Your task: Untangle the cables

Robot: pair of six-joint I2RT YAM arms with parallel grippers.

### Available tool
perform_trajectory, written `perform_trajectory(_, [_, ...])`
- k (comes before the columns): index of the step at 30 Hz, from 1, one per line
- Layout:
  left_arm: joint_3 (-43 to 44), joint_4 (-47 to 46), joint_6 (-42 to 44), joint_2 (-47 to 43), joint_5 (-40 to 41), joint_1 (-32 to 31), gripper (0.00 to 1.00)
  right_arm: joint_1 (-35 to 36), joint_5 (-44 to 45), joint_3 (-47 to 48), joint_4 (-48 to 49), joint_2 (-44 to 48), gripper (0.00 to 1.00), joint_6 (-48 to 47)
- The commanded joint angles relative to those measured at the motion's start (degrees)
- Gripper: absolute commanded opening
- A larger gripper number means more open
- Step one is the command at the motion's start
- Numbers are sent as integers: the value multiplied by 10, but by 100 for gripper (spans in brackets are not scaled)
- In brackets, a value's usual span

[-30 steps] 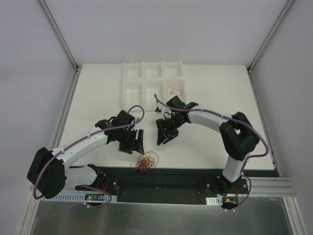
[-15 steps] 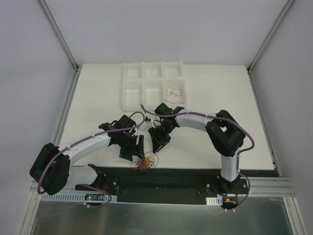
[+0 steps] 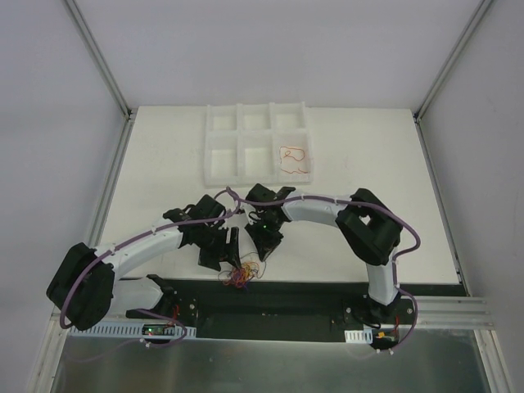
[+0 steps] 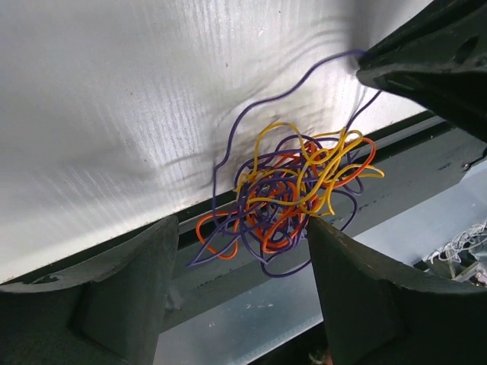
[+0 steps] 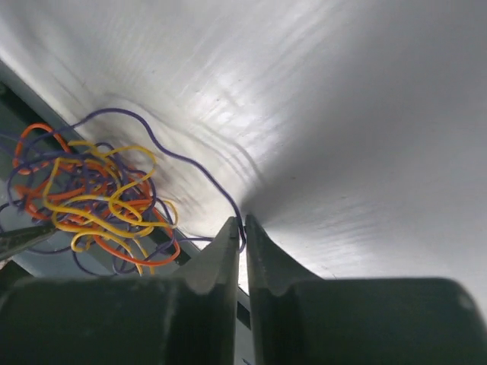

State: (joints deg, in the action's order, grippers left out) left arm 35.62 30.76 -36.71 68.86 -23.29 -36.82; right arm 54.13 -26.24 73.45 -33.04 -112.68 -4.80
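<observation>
**Left tool** (image 4: 240, 228): released, its two fingers standing wide to either side of the cables (image 4: 289, 190), a small tangle of orange, yellow and purple wire at the desk (image 4: 114, 91) edge just ahead of its tips. **Right tool** (image 5: 243, 226): clenched on a single purple strand (image 5: 163, 152) looping out of the tangle, which lies low and left of its tips.

On the table (image 3: 164, 180), the tangle of cables (image 3: 241, 274) lay at 6 o'clock, across the near edge where the base plate (image 3: 311, 293) began. The compartment tray (image 3: 237, 131) sat at 12 o'clock with a single cable (image 3: 295, 155) in its 4 o'clock cell. The left gripper (image 4: 242, 224) stood just beside the tangle at 10 o'clock and the right gripper (image 5: 242, 226) at 1 o'clock, with a strand from the tangle caught between its fingertips.
</observation>
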Motion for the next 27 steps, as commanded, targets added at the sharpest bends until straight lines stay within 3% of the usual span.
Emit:
perform_trajectory(1, [-7, -11, -12, -14, 19, -5, 71, 6, 129, 2, 2, 21, 1, 10])
perform_trajectory(6, [1, -54, -23, 13, 3, -4, 82, -6, 146, -37, 37, 110, 0, 35])
perform_trajectory(11, [52, -61, -16, 105, 8, -7, 77, -49, 132, -94, 89, 233, 0, 88])
perform_trajectory(16, [98, -59, -5, 172, 46, -4, 73, -71, 224, -99, 94, 397, 0, 116])
perform_trajectory(20, [128, -59, 3, 210, 53, -4, 72, -96, 284, -22, 42, 470, 0, 117])
perform_trajectory(27, [135, -59, 15, 241, 66, 20, 70, -119, 310, 209, -37, 476, 0, 109])
